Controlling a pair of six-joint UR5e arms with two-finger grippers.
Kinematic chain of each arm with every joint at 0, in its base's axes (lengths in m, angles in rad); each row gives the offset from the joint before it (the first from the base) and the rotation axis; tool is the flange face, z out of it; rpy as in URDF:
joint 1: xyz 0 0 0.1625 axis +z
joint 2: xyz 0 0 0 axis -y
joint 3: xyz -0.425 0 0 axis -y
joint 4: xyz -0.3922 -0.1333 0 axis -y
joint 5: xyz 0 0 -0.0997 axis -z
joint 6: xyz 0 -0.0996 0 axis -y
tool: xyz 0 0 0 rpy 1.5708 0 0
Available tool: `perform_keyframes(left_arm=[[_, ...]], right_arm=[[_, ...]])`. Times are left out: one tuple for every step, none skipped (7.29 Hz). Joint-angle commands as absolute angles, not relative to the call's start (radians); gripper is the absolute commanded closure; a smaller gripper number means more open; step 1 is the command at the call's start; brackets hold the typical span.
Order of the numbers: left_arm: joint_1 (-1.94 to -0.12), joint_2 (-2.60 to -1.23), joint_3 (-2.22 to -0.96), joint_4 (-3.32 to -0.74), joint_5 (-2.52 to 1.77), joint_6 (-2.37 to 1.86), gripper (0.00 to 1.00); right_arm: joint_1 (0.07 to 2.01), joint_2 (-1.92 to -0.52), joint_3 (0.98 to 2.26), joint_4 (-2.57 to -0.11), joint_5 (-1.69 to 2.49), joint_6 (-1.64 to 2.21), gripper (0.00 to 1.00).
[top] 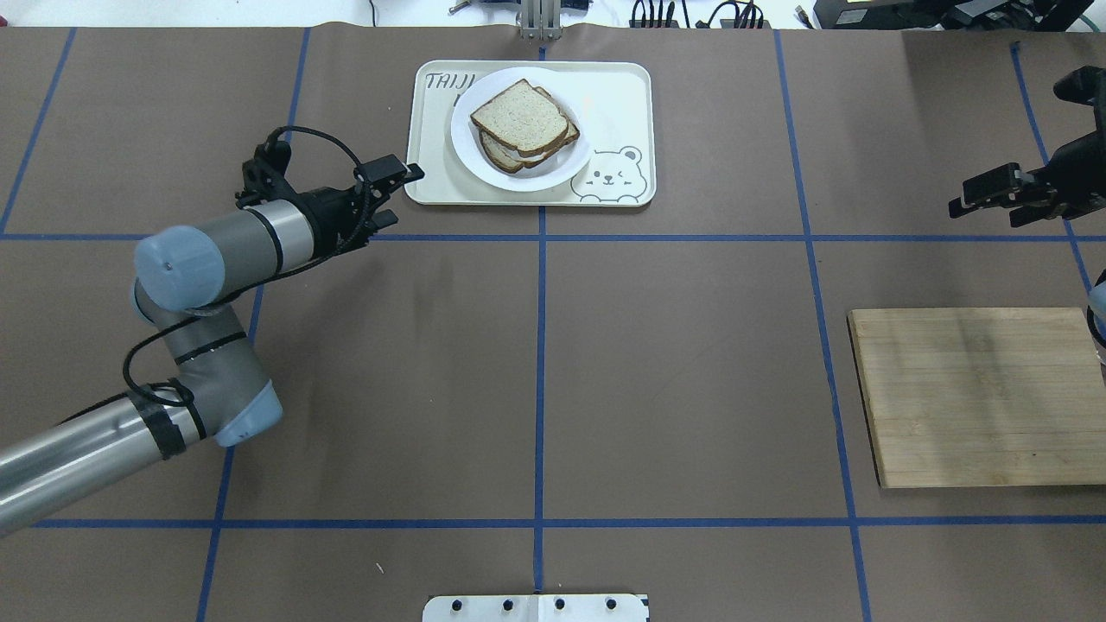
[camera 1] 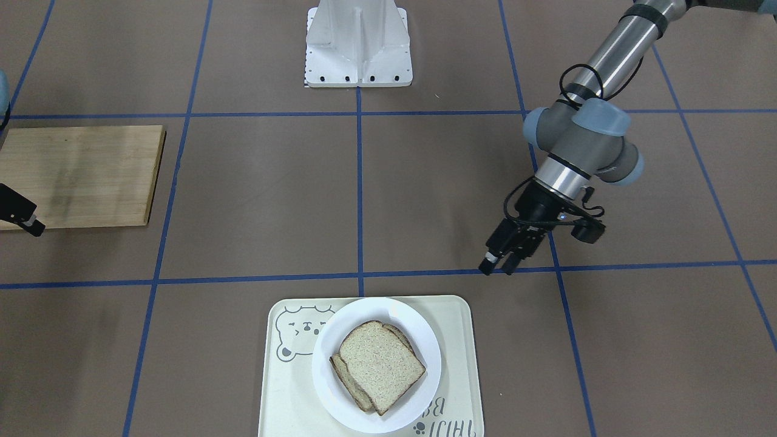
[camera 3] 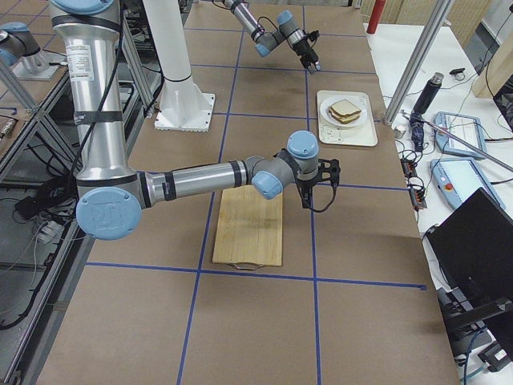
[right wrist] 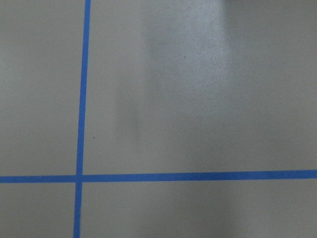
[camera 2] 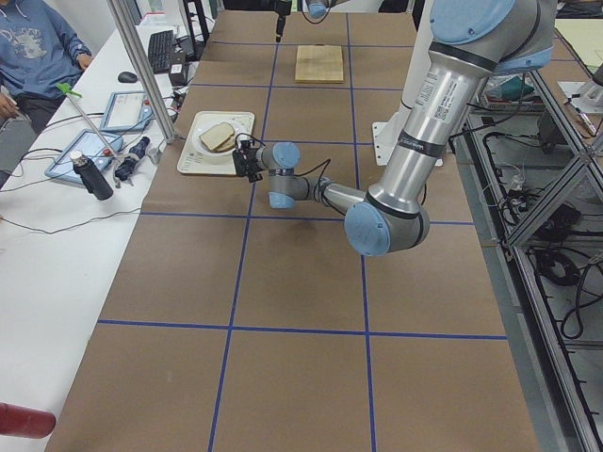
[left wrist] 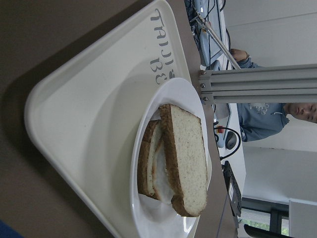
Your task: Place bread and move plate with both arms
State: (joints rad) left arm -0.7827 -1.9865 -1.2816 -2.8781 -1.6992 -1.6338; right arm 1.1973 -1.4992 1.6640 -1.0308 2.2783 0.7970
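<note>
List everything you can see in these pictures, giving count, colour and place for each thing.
light wheat bread slices: two, pale brown, stacked on plate
round glossy white plate: one, on tray
cream rectangular bear-print tray: one, table's far edge
rectangular wooden cutting board: one, pale wood, robot's right
white fixed metal stand: one, by robot's base
brown grid-taped table: one
seated person in blue top: one, beyond tray
left arm: grey, reaching toward tray
right arm: grey, beside board
left end effector: black, empty, near tray's corner
right end effector: black, beyond board
</note>
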Motion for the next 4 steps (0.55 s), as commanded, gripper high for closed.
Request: perform_keyframes(left_arm=[[-0.938,-1.886,-1.285,-2.733,-1.865,-1.156,0.03],[-1.021,-1.844,-1.364,-2.57,-1.914,-0.977,0.03],[-1.076,-1.818,-1.418,-2.418,-1.952,-0.793,0.02],[-1.165,-1.768,-1.449,-2.313,-2.027,-0.625,0.02]], right_arm=[[1.203,-1.503,1.663,-1.034,2.217,0.798,0.0],[1.203,-1.52,1.661,-1.026,2.154,0.796,0.0],[1.201,-1.525,1.667,-1.026,2.11,0.796,0.0],[1.197,-1.516,1.648,-1.034,2.118,0.782,0.0]])
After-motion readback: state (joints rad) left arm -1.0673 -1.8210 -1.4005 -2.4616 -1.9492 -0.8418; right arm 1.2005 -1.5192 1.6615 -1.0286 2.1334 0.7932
